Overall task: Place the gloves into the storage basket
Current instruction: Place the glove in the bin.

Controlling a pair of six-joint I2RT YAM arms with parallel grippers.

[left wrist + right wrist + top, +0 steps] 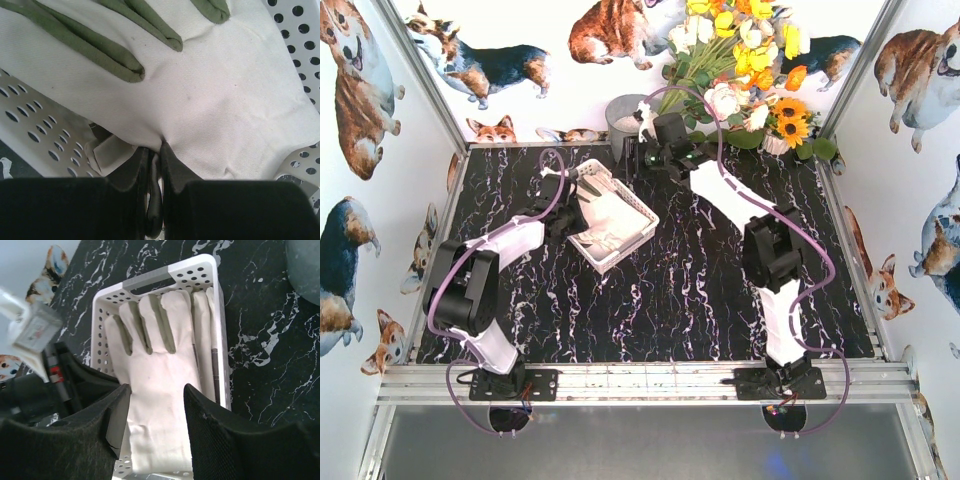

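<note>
On my left-hand wrist camera, the left gripper has its jaws squeezed together on the side edge of a cream glove's palm. The glove is spread flat, and its dark finger strips point away from me. The top camera shows that pinch only in part, because the arm covers some of it. The right-hand wrist camera looks down on the white storage basket. From there I see the same glove lying inside along the basket's length, with a second glove tucked along its right side. In that view the right gripper hangs above the basket with its jaws apart and nothing between them. The basket sits at an angle on a black table with white veins. The white walls around it have dog pictures. A grey bucket and a bunch of flowers stand at the back. I cannot tell how many gloves lie underneath.
</note>
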